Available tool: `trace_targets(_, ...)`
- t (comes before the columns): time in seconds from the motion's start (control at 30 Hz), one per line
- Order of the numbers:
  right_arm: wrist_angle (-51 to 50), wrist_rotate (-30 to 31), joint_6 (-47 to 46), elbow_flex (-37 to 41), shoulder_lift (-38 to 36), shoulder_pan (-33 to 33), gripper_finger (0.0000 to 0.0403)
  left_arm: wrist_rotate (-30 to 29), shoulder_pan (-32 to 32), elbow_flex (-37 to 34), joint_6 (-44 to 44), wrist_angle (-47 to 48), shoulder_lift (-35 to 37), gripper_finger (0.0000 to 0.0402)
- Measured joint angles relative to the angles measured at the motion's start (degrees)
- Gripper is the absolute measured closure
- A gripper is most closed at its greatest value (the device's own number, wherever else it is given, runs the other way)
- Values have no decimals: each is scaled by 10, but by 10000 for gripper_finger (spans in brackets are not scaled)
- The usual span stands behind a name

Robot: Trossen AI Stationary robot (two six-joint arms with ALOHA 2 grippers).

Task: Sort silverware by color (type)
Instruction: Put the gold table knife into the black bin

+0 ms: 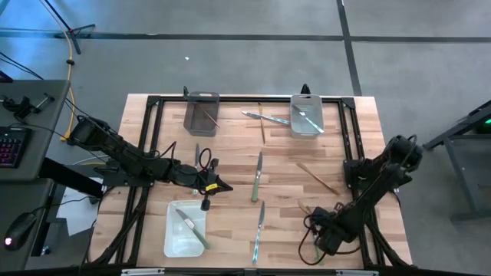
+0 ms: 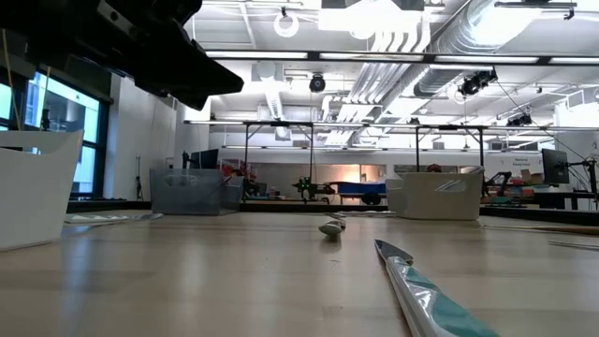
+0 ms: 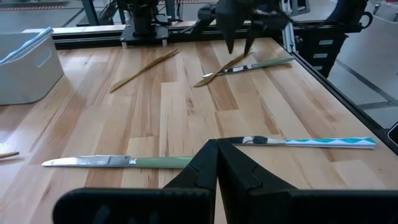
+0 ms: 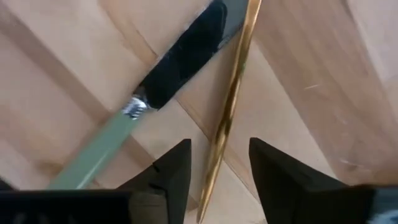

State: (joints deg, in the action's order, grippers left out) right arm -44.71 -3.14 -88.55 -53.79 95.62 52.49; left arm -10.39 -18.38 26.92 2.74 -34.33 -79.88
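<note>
Silverware lies scattered on the wooden table. My right gripper (image 1: 316,222) points down at the near right, open. Its fingers (image 4: 174,168) stand on either side of a thin brown utensil (image 4: 227,118) without touching it. That utensil lies across a green-handled knife (image 4: 106,146). My left gripper (image 3: 217,163) is shut and holds nothing at mid-left (image 1: 222,186), just short of another green-handled knife (image 3: 118,162) and a teal-patterned knife (image 3: 311,142). From the left wrist view, the right gripper (image 3: 241,40) hangs over the crossed pair (image 3: 245,65).
A dark grey bin (image 1: 201,113) and a white bin (image 1: 305,115) stand at the far edge, and a white bin (image 1: 186,228) holding a knife at the near left. More brown sticks (image 1: 317,178) and silvery pieces (image 1: 265,116) lie between them. Black frame rails border the table.
</note>
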Motion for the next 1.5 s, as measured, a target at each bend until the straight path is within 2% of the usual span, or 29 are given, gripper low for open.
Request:
trace_targets(0.2,2,-12,5,3,17,-9,304,0,0,0,0,0,0,402)
trace_targets(0.43,2,12,12,3,17,-15,364,0,0,0,0,2,0,402)
trace_targets(0.63,2,16,50,3,17,-29,395,0,0,0,0,2,0,402)
trace_targets(0.87,-6,31,109,3,10,-57,401,0,0,0,0,2,0,401)
trace_targets(1.17,-13,83,141,3,-70,-101,402,-7,0,0,-7,2,0,401)
trace_targets(1.23,-9,101,154,3,-91,-122,402,-14,-3,1,-27,3,0,396)
trace_targets(1.33,13,112,194,3,-111,-164,402,-61,-20,17,-73,2,-11,381)
trace_targets(1.5,106,117,291,3,-116,-259,402,-120,-55,68,-191,2,-56,344)
